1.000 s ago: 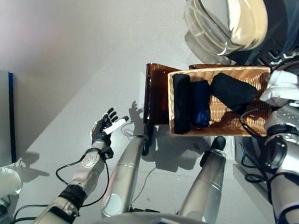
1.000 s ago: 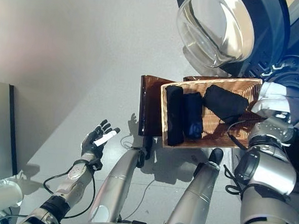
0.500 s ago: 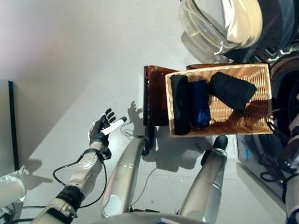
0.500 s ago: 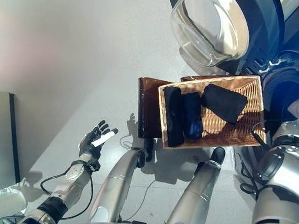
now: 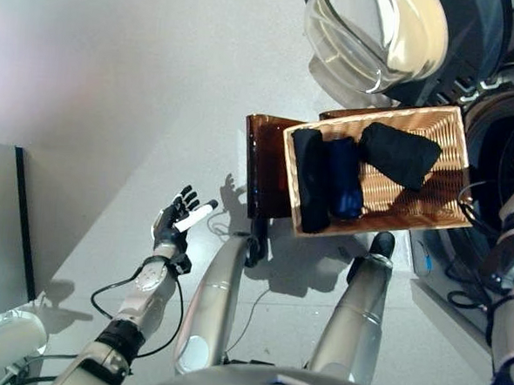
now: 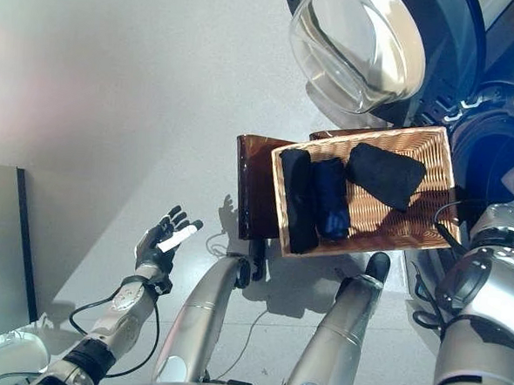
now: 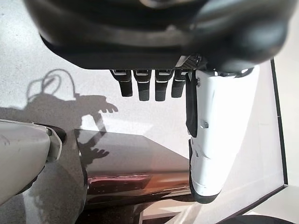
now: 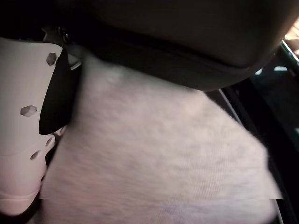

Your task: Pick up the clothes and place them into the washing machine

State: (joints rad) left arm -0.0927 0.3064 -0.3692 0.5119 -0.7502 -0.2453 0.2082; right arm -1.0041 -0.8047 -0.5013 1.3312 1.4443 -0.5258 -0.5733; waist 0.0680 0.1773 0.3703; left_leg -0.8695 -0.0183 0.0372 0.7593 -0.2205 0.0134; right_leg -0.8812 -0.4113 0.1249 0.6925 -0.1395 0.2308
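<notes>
The right hand (image 8: pixel 37 116) is at the washing machine's dark drum opening (image 6: pixel 496 142), its white-covered thumb pressed against a pale grey garment (image 8: pixel 154 154) that fills the right wrist view; the fingers themselves are hidden by the cloth, so whether they clench it or have let go cannot be told. A scrap of the same pale cloth shows inside the drum at the far right edge of the eye views. The left hand (image 5: pixel 178 223) hangs idle over the bare floor well apart from the work, fingers spread and relaxed, holding nothing. The wicker basket (image 5: pixel 449 126) sits on a brown stool (image 5: pixel 261 158) just in front of the machine, below its round glass door (image 5: pixel 376 30), which is swung wide. Three dark garments remain in the basket: two rolled ones, a black roll (image 5: pixel 310 178) at the left end and a navy roll (image 5: pixel 345 176) touching it, and one loosely folded black piece (image 5: pixel 401 155) toward the far right corner. All should be light, soft and floppy, likely to unroll and trail when lifted, so each roll is best pinched around its middle and the folded piece gathered in a bunch at its centre
</notes>
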